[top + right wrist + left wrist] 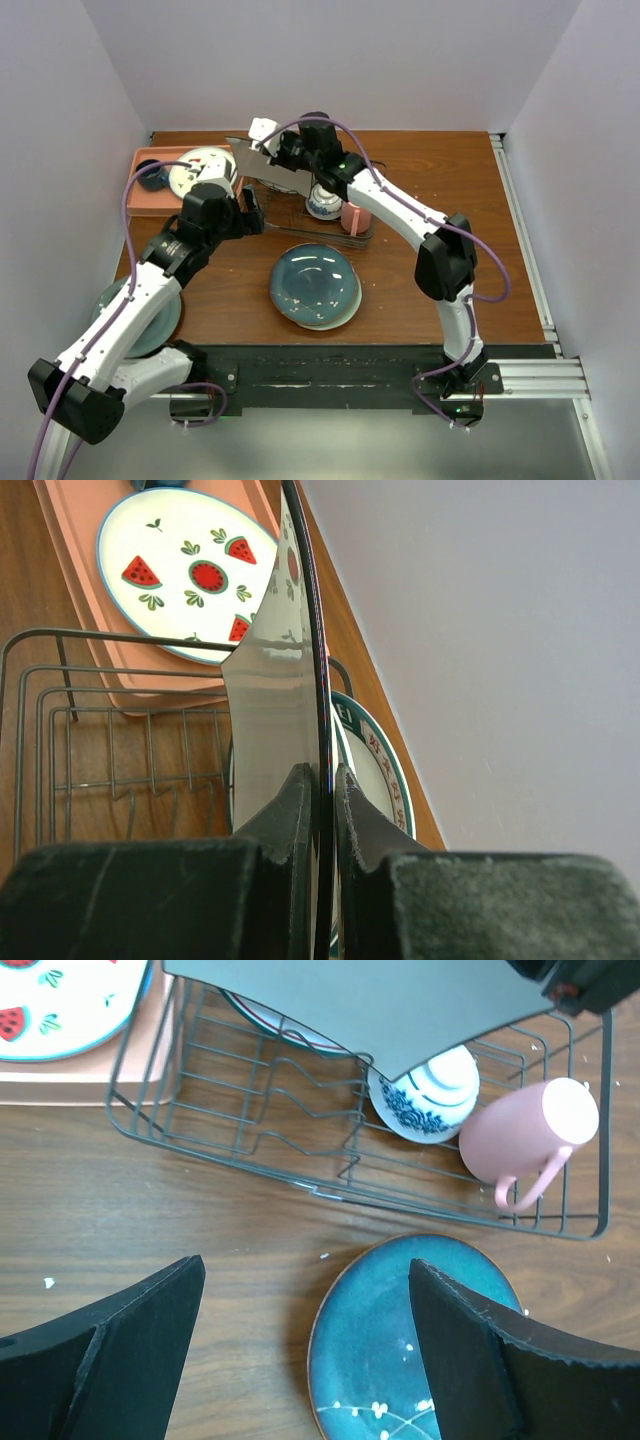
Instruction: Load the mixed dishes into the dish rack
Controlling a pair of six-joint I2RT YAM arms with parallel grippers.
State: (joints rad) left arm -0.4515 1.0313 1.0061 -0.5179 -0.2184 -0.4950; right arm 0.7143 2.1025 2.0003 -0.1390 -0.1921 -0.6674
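My right gripper (278, 156) is shut on the edge of the white square plate (252, 160) and holds it on edge above the dish rack (300, 228); the pinch shows in the right wrist view (320, 780). The lettered-rim plate (378, 755) stands in the rack behind it. The patterned bowl (425, 1095) and pink mug (520, 1135) sit in the rack's right part. My left gripper (305, 1275) is open and empty, above the table just in front of the rack. A pale green plate (160, 322) lies at the left under my left arm.
A blue-green round plate (315, 285) lies on the table in front of the rack. A salmon tray (145, 200) at the back left holds the watermelon plate (200, 170) and a dark blue cup (153, 178). White walls enclose the table.
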